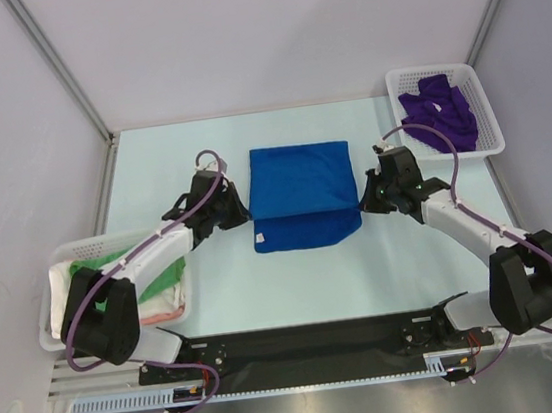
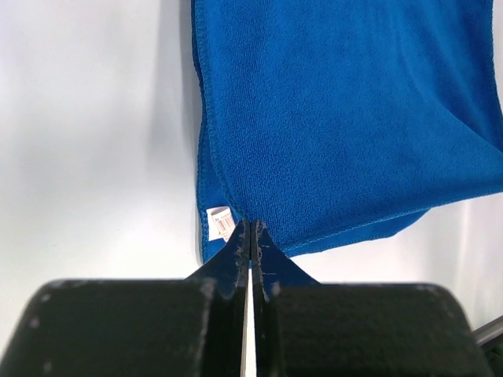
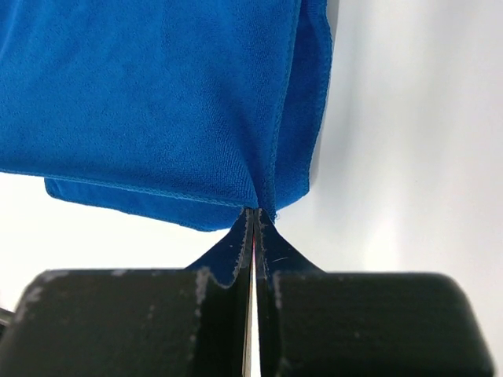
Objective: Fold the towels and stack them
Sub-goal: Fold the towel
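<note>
Pinching opposite edges of the blue towel [image 1: 301,195], left gripper [image 1: 239,209] and right gripper [image 1: 364,198] were both clamped tight on cloth

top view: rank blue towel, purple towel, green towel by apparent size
1. blue towel, largest, folded over at centre.
2. purple towel, bunched in the far right basket.
3. green towel, only partly visible: the left arm covers much of it, so its rank against purple is unsure.
</note>
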Controlling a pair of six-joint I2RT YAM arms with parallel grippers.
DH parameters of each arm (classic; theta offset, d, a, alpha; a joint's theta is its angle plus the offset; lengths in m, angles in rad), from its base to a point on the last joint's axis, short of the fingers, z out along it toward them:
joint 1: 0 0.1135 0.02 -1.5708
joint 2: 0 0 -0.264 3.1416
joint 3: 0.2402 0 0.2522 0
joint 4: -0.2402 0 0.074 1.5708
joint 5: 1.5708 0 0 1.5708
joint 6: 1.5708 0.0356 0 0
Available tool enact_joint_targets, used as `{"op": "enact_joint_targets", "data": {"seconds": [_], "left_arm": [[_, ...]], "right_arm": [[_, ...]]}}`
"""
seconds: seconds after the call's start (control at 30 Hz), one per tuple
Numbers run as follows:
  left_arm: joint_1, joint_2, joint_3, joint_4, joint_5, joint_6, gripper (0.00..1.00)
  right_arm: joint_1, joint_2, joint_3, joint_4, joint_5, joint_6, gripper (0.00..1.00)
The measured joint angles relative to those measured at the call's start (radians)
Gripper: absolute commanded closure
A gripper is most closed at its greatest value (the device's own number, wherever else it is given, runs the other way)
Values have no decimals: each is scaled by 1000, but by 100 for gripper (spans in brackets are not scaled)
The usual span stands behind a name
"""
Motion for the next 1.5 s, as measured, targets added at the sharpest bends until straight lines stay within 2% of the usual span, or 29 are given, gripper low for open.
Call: {"op": "enact_joint_targets", "data": {"seconds": [0.83,0.97,1.07,1.2,1.3,1.4,1.43,1.5], "left_arm": [[-26,-23,-75,19,7,-2,100],[-29,-22,-108,34,17,-11,100],[-33,-11,-127,58,26,-17,95],[-36,25,-153,83,40,-18,85],[-37,50,-168,92,46,-18,85],[-38,59,-177,98,49,-18,78],[-38,59,-179,99,50,-19,71],[-38,59,-182,105,50,-19,64]], "right_arm": [[18,-44,-56,-3,58,2,100],[20,-44,-94,7,50,8,89],[20,-44,-125,16,47,11,85],[19,-44,-149,24,46,16,74],[19,-42,-156,36,40,19,68],[19,-41,-163,54,39,24,66],[17,-40,-167,61,39,26,65],[11,-36,-178,78,34,28,61]]}}
